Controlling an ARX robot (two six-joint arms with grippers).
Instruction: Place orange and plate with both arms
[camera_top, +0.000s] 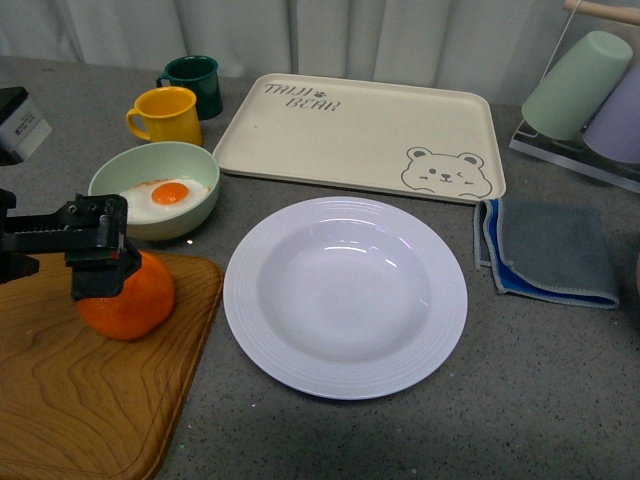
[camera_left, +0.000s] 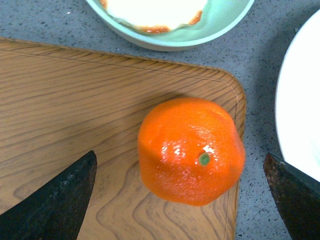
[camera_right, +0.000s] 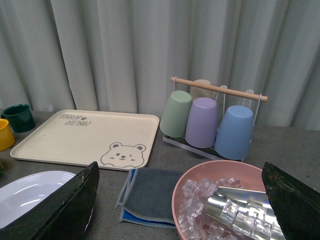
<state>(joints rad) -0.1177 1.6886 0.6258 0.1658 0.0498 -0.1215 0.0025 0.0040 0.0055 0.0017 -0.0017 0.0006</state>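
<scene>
Wood-grained board (camera_top: 90, 400) at the left is cut off by the frame edge. The orange (camera_top: 135, 305) is seen resting on its corner, partly masked by the left gripper (camera_top: 100, 272), whose fingers are spread to either side without touching. A green bowl (camera_top: 195, 215) lies just behind, and the white plate (camera_top: 345, 297) is set beside the board. "BEAR" is read on the tray (camera_top: 350, 130). The right gripper (camera_right: 180, 172) is seen spread wide.
</scene>
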